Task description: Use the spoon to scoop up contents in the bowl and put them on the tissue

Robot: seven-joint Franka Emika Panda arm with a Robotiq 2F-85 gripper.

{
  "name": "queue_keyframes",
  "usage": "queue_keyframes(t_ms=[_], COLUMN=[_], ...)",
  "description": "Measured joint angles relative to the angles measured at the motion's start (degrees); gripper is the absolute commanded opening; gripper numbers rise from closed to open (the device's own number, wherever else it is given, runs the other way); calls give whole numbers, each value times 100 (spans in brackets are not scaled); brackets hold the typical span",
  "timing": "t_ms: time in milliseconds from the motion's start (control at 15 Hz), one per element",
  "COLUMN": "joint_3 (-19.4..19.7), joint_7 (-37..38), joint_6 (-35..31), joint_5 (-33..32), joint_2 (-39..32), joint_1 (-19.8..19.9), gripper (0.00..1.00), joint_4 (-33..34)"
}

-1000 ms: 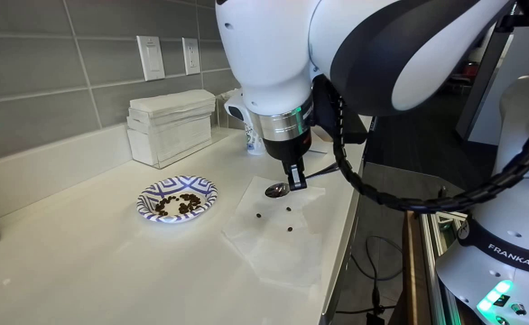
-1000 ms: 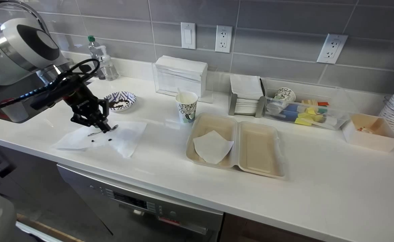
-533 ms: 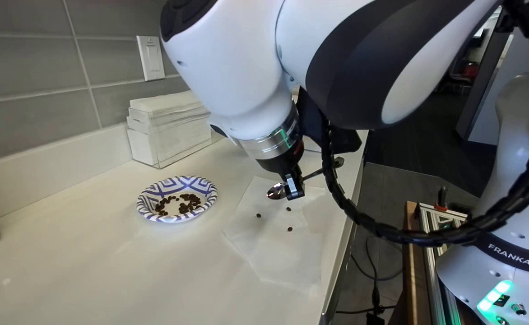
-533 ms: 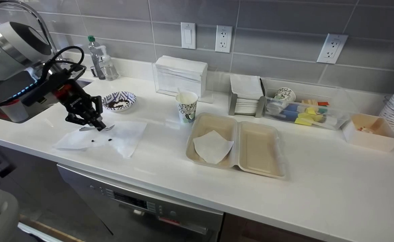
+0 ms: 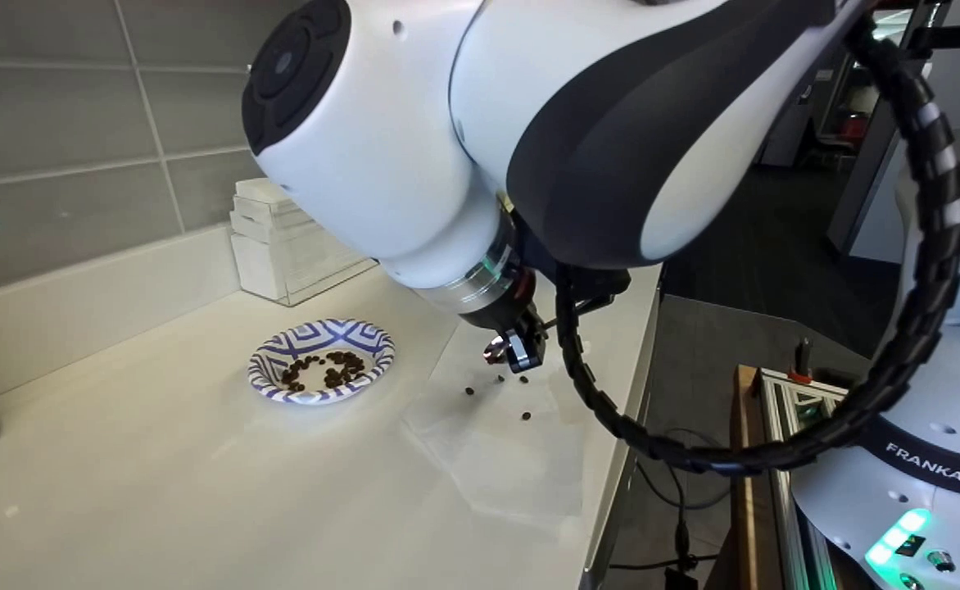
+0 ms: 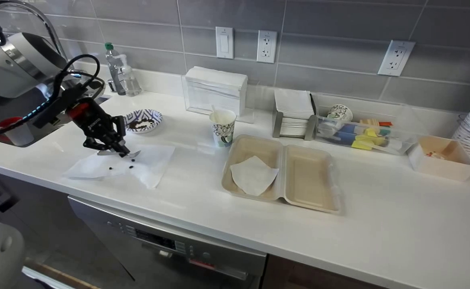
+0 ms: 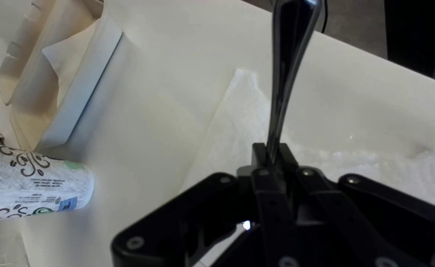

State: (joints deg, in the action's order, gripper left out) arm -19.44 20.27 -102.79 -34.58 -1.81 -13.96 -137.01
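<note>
My gripper [image 5: 525,351] is shut on the handle of the dark spoon, seen in the wrist view [image 7: 275,152]. The spoon [image 5: 494,351] is tilted just above the white tissue [image 5: 513,471], its scoop end towards the bowl side; it also shows in an exterior view [image 6: 134,153]. Several dark brown bits [image 5: 526,416] lie on the tissue below and beside the spoon. More of the contents [image 5: 345,366] sit loosely in the blue-and-white bowl [image 5: 332,330], which stands beyond the tissue. I cannot tell whether bits remain in the spoon.
A patterned paper cup [image 6: 223,128] and an open takeout box [image 6: 309,176] stand along the counter past the tissue. A paper towel holder [image 6: 217,92] stands at the wall. The counter's front edge [image 5: 623,459] runs close beside the tissue.
My gripper and arm have tilted over, and the spoon has turned and tipped with them. One more dark bit now lies on the tissue just below the spoon. The bowl has not moved.
</note>
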Motion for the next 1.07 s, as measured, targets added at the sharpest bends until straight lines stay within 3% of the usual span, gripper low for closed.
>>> queue_keyframes(t_ms=[733,1067], joint_3=[277,772], joint_7=[268,300], joint_6=[390,-1081], joint_5=[-188,-6], joint_2=[-163,173], joint_1=[-97,204], gripper=[2,2], joint_4=[399,230])
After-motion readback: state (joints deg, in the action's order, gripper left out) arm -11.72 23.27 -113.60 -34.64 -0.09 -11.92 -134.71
